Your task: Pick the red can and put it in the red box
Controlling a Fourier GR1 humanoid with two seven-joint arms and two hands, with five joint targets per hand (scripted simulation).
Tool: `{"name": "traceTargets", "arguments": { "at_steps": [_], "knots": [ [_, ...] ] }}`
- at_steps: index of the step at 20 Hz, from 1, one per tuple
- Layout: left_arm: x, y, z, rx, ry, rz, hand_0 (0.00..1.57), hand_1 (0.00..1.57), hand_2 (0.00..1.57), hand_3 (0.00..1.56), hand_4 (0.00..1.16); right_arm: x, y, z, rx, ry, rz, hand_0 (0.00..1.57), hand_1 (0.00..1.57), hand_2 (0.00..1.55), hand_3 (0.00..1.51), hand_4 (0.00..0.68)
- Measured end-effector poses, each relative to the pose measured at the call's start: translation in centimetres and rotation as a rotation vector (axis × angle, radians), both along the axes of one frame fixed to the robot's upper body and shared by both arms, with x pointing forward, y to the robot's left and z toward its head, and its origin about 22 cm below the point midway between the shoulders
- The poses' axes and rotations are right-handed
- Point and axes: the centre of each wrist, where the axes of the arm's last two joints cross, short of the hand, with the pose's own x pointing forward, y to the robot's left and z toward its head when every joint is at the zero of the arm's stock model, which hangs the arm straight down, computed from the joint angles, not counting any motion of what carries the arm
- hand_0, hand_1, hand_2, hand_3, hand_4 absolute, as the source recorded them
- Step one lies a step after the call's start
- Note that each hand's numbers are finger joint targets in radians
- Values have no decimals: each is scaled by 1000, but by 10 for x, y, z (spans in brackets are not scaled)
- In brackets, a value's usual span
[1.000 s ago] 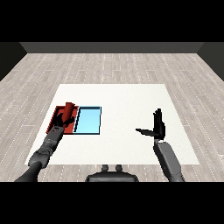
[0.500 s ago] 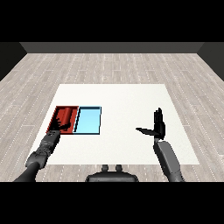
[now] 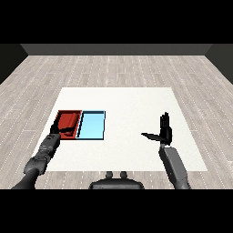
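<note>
Our left hand [image 3: 61,131] sits at the red tray's [image 3: 68,113] near edge (fingers unreadable) — red can lying in the tray; right hand [image 3: 164,131] spread, empty.

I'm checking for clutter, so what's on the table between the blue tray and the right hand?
Nothing: in the head view, only bare white table lies between the blue tray and the right hand.
</note>
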Motion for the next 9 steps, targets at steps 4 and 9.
{"name": "traceTargets", "arguments": {
  "at_steps": [4,9],
  "knots": [
    [10,2,15,-39,-201,-66,1360,1360,1247,0,0,-2,3,5,12,-22,26,0,0,0,0,0],
    [23,-7,31,-137,-457,-214,0,0,0,0,0,-3,5,6,8,-46,73,0,0,0,0,0]
  ]
}}
